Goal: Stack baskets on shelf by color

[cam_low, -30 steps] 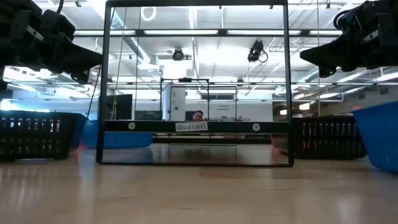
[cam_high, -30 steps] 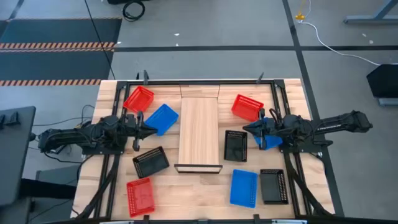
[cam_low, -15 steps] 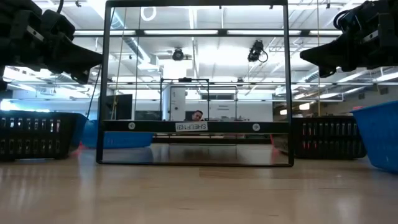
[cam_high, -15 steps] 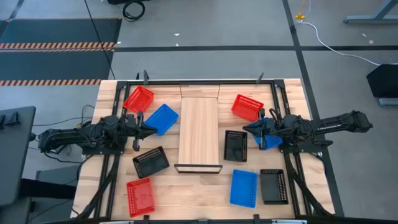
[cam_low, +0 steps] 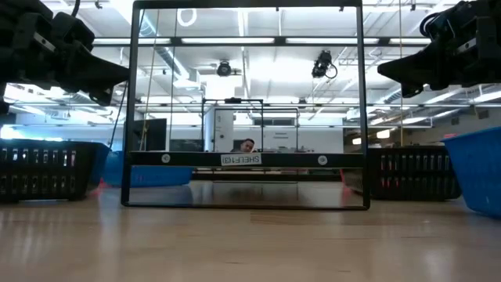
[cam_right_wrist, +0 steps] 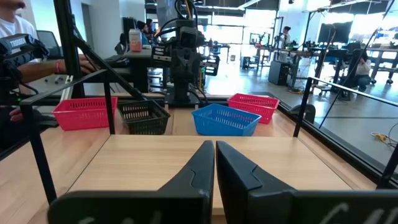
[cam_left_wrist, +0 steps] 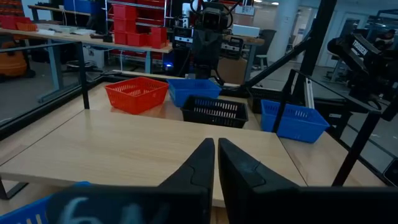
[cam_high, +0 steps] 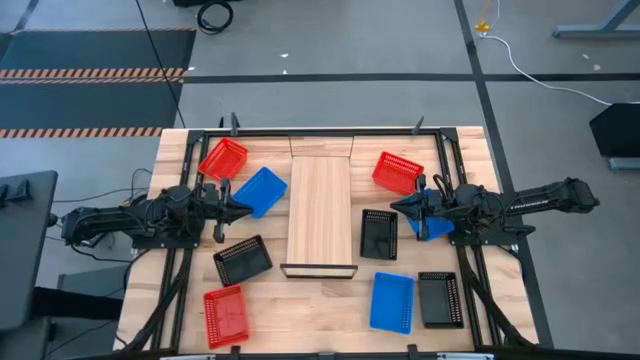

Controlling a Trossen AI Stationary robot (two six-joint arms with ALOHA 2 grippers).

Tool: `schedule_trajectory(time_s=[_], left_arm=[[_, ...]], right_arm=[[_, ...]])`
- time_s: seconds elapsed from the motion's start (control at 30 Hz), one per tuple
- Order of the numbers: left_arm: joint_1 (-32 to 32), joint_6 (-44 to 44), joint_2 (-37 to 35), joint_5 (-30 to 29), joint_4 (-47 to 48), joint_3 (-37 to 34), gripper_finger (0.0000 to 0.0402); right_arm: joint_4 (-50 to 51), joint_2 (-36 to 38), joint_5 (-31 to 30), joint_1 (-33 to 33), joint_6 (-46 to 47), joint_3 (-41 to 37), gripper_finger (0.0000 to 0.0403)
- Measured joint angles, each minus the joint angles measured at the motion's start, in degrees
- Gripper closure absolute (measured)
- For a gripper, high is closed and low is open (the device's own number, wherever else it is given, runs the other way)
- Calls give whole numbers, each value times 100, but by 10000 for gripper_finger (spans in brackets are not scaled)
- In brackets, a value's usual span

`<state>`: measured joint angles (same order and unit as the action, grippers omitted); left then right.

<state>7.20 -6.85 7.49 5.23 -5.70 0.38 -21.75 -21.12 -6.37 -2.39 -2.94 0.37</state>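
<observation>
Light-wood shelf [cam_high: 320, 213] bare mid-table, baskets scattered both sides; with left gripper [cam_high: 243, 208] pinched shut beside blue basket [cam_high: 262, 190] and right gripper [cam_high: 396, 207] likewise shut, best open wide before descending on a rim

Both arms are matte black, each tapering to a pointed two-fingered tool [cam_high: 240, 207].

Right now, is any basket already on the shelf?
No, the shelf is bare in the high view; all baskets lie on the table around it.
</observation>
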Motion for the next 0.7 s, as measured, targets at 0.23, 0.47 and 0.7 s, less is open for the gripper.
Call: schedule_trajectory(time_s=[0.23, 0.47, 0.7], left_arm=[[1, 0, -2, 0, 0, 0, 368], [1, 0, 0, 0, 0, 0, 376], [2, 0, 0, -2, 0, 0, 369]], right_arm=[[-1, -2, 0, 0, 1, 1, 379], [0, -2, 1, 0, 0, 1, 379], [-1, 0, 2, 0, 0, -1, 379]])
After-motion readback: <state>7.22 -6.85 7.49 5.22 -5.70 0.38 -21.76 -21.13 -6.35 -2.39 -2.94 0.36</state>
